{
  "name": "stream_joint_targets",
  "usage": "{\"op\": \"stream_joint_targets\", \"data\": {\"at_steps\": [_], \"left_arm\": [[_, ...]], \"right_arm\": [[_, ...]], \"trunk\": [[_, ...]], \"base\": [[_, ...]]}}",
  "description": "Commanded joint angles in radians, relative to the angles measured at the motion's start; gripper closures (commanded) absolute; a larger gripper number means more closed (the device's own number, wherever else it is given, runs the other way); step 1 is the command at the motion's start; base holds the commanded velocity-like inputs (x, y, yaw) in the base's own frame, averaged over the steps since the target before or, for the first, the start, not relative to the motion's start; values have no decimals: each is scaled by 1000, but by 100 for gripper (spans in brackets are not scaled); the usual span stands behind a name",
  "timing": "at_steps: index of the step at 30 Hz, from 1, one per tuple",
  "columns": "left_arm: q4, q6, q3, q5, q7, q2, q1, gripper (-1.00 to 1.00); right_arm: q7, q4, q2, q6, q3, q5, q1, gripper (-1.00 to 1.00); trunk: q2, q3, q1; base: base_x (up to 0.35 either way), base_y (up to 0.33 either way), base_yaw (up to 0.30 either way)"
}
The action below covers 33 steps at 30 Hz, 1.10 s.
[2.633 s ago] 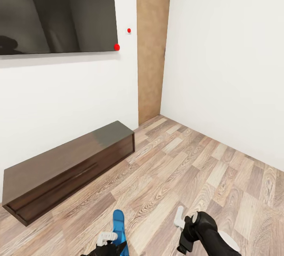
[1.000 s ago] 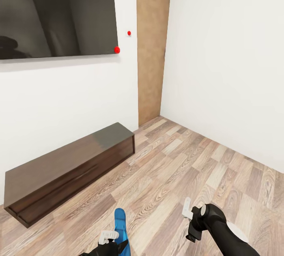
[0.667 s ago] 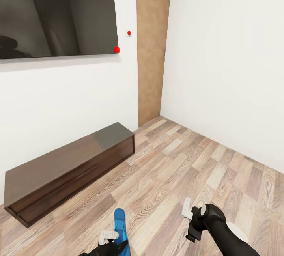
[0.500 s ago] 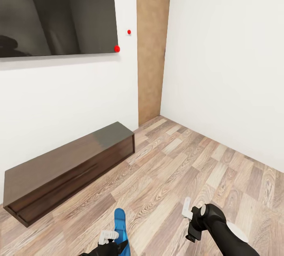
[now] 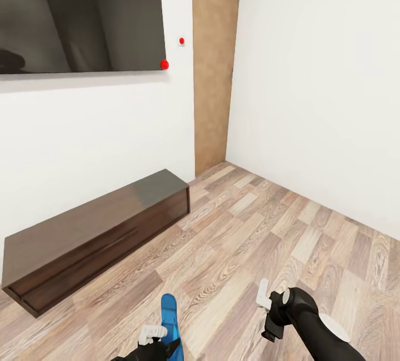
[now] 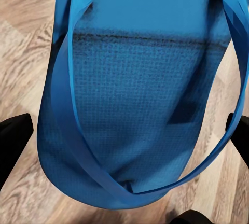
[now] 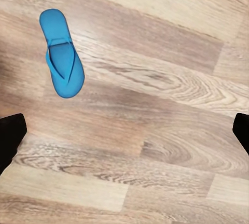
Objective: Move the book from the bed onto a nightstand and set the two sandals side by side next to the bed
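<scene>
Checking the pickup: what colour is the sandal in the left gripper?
Bright blue; the sandal shows best in the left wrist view, between the left gripper fingers.

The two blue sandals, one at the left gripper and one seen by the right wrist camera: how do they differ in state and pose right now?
The held sandal is gripped by the left gripper and raised off the wood floor; the loose sandal lies flat on the floor, sole down, touched by nothing. The held sandal looms close to its wrist camera; the loose sandal sits small and far from the open right gripper. Both are bright blue with strap loops.
</scene>
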Motion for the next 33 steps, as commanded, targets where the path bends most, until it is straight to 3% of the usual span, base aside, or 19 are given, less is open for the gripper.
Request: {"op": "stream_joint_targets", "data": {"at_steps": [1,6,11,14,18,24,29,33], "left_arm": [[0,-5,-8,7,-1,0,-1,100],[0,-5,-8,7,0,0,-1,100],[0,-5,-8,7,0,0,-1,100],[0,-5,-8,7,0,0,-1,100],[0,-5,-9,7,0,0,-1,100],[0,-5,-9,7,0,0,-1,100],[0,-5,-9,7,-1,0,-1,100],[0,-5,-9,7,-1,-1,-1,100]], "right_arm": [[3,-2,0,4,3,5,-1,-100],[-14,-1,2,4,1,5,-1,-100],[-170,8,8,3,5,6,-1,-100],[-197,10,7,4,4,5,-1,-100],[-202,10,5,7,3,5,-1,-100],[-202,10,7,8,6,6,-1,-100],[-153,9,10,9,9,8,-1,-100],[-128,8,32,12,10,8,-1,-100]], "trunk": [[-8,-4,4],[-43,-20,23],[-78,-35,42],[-99,-45,54],[-127,-57,69],[-127,-57,69],[-148,-67,81],[-176,-79,96]], "base": [[0,0,0],[0,0,0],[0,0,0],[0,0,0],[0,0,0],[0,0,0],[0,0,0],[0,0,0]]}}
